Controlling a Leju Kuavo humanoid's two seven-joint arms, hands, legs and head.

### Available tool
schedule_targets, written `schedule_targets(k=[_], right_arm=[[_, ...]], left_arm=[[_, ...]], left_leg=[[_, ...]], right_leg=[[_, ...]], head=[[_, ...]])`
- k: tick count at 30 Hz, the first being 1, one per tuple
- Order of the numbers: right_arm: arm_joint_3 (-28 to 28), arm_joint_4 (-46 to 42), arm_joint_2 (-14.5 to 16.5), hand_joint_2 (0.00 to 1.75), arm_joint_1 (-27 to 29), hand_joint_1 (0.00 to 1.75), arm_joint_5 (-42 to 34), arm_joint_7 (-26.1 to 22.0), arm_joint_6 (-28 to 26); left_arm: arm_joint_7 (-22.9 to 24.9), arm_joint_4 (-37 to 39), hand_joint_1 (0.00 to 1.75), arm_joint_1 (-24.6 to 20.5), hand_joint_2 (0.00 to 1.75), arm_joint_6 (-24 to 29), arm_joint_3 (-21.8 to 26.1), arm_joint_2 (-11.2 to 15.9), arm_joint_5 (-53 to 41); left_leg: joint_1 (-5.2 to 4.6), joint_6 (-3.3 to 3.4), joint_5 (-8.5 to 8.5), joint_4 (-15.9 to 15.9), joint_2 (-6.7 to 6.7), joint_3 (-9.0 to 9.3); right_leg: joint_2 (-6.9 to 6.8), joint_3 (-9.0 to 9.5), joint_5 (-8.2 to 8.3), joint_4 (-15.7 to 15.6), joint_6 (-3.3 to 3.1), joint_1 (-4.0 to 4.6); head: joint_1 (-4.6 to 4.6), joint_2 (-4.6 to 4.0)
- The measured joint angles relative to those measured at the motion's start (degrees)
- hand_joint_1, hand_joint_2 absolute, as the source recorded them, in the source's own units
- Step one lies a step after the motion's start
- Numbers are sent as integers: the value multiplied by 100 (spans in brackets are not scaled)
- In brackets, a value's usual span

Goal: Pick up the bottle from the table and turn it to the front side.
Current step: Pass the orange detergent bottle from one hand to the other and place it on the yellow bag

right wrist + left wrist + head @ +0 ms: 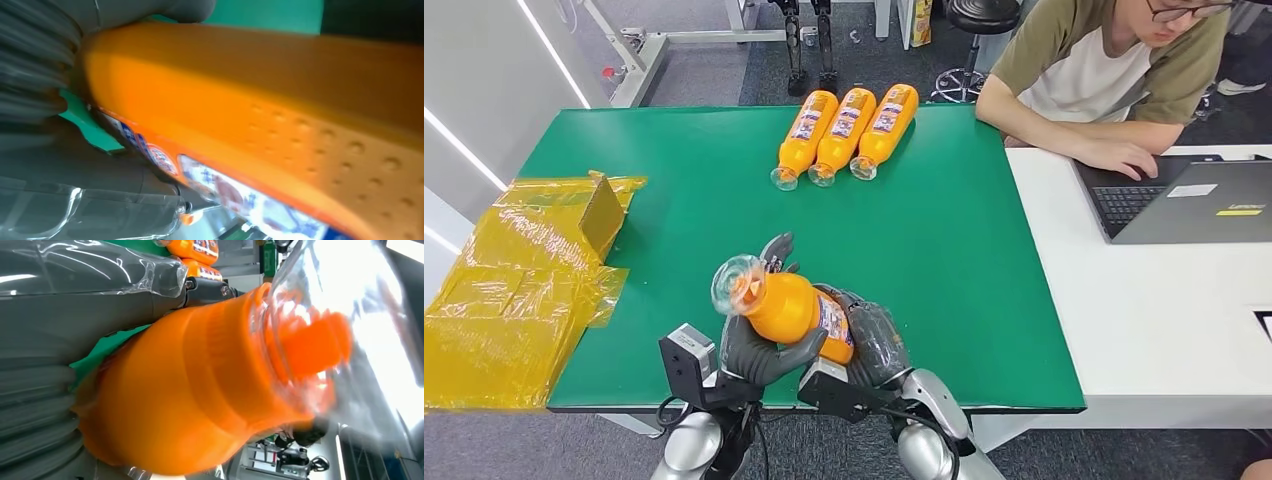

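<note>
1. Bottles: 4 orange ones in all. 1 is held up off the green table (944,250) near its front edge; the other 3 lie side by side at the far edge.
2. Held bottle (792,310) – tilted, lying roughly sideways, its clear cap end up toward the robot's left and away, its base end toward the right hand. Label w/ blue print shows on the side next to the right hand. In the left wrist view the orange cap under the clear cover is close to the lens; the right wrist view shows the dimpled orange side and a strip of label.
3. Left hand (759,350) – wrapped round the bottle from below, at the neck-side half. Thumb curls up over the orange body, and dark fingers (776,250) stick up behind the neck. Closed on the bottle, not slack.
4. Right hand (874,345) – cups the base half, fingers curled over the label area. Gripping the bottle too, so both hands have it.
5. Row of 3 bottles (846,130) – touching or nearly so, labels up, cap ends pointing toward the robot.
6. Yellow plastic wrapping (514,290) – 1 crumpled heap at the table's left side, w/ a brown cardboard flap (602,215) standing up in it.
7. White desk (1154,300) sits against the green table on the right. 1 person (1104,70) sits there, a hand on 1 open laptop (1184,200).
</note>
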Motion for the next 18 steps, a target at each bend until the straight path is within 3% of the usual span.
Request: schedule_targets(k=[18], right_arm=[[95, 226, -5, 175, -157, 175, 303, -32, 225]], left_arm=[[-81, -186, 0, 273, 175, 544, 169, 3, 28]], left_leg=[[0, 0, 0, 0, 0, 0]], right_leg=[[0, 0, 0, 0, 0, 0]], head=[[1, 0]])
